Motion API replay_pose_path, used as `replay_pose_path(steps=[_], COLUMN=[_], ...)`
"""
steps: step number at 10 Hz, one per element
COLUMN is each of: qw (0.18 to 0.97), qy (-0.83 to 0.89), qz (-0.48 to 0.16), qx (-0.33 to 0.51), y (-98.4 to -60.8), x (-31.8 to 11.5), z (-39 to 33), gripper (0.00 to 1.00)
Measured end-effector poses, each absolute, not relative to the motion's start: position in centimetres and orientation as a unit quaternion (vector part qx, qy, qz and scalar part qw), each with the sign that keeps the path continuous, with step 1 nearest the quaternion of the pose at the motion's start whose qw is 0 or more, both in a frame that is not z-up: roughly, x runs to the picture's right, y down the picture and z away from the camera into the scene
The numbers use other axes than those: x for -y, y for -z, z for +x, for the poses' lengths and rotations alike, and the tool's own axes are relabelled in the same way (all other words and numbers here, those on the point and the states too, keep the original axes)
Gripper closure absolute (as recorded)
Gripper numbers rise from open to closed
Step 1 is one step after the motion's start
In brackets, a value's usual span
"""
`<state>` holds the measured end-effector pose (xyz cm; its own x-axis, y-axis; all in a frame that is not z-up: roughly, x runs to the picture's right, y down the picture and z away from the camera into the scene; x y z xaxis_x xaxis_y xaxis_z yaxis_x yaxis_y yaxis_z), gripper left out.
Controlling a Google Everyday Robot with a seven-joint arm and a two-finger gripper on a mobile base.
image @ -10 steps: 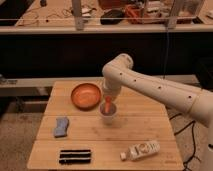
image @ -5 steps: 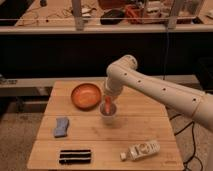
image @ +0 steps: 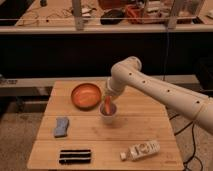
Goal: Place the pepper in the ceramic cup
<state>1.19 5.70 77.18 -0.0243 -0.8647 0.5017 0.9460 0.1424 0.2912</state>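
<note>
While no writing reads, gripper (image: 108, 101) clamped on pepper (image: 108, 105) over ceramic cup (image: 108, 116).

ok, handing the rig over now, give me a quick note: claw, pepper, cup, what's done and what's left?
Claw: shut on the pepper, directly above the ceramic cup, near the middle of the table.
Pepper: upright, lower end inside the cup's mouth, top end in the claw's grip.
Cup: upright, just right of and in front of the orange bowl.
Done: pepper picked up and brought into the cup.
Left: open the claw to release the pepper, then lift the arm away without tipping the cup.
Nearby, not involved: blue cloth, black item, white bottle at the front edge.
</note>
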Motion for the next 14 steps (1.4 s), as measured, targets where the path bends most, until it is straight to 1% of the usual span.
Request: replay_pose_path(steps=[9,14], qw=[0.646,0.63], qy=[0.688,0.698], qz=[-0.014,0.011], qx=[0.331,0.339], y=[-77.57,-77.05], x=[-5.83,-6.3], z=[1.28,1.2], gripper=[1.0,1.0])
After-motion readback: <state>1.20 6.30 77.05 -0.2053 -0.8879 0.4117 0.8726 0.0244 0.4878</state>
